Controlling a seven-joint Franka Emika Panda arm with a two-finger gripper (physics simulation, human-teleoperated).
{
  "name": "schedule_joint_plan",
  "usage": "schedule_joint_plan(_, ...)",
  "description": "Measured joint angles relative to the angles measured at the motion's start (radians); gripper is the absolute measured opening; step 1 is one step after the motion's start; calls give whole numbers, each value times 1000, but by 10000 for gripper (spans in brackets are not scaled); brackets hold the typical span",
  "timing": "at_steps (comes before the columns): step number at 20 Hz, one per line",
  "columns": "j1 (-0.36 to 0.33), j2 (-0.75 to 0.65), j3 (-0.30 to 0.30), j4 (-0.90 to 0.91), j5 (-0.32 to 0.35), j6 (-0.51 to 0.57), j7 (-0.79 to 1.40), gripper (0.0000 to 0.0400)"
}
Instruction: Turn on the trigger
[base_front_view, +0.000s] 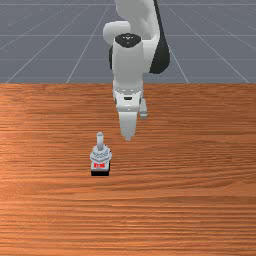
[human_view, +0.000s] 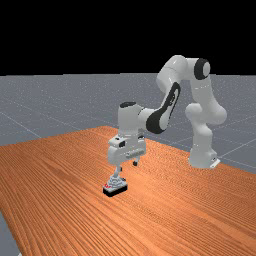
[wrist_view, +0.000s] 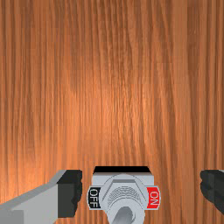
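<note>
"Gripper (wrist_view: 141, 192) is hanging above the switch (base_front_view: 100, 157) and off to its front view's right. Fingers (wrist_view: 70, 192) are standing wide apart, holding nothing. Where is the switch sitting?"

"Upright on the table (base_front_view: 200, 200), its base below fingertip level. Its lever (base_front_view: 100, 140) is apparently leaning away from the red ON label (wrist_view: 154, 197)."

"Which step is running?"

"Alignment, by my judgement: the hand is lining up beside the switch, and the lever is awaiting its push."

"What is the next move calling for?"

"Centring over the switch, narrowing the fingers, lowering beside the lever on the OFF label (wrist_view: 93, 197) side, then pressing toward ON."
</note>
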Motion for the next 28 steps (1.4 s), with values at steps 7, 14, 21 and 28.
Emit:
schedule_joint_plan(7,416,311,95,524,-70,-220,537,12)
schedule_joint_plan(14,430,313,88,530,-85,-231,549,0)
schedule_joint_plan(21,425,307,91,516,-74,-218,554,0)
schedule_joint_plan(28,421,313,95,522,-74,-221,537,0)
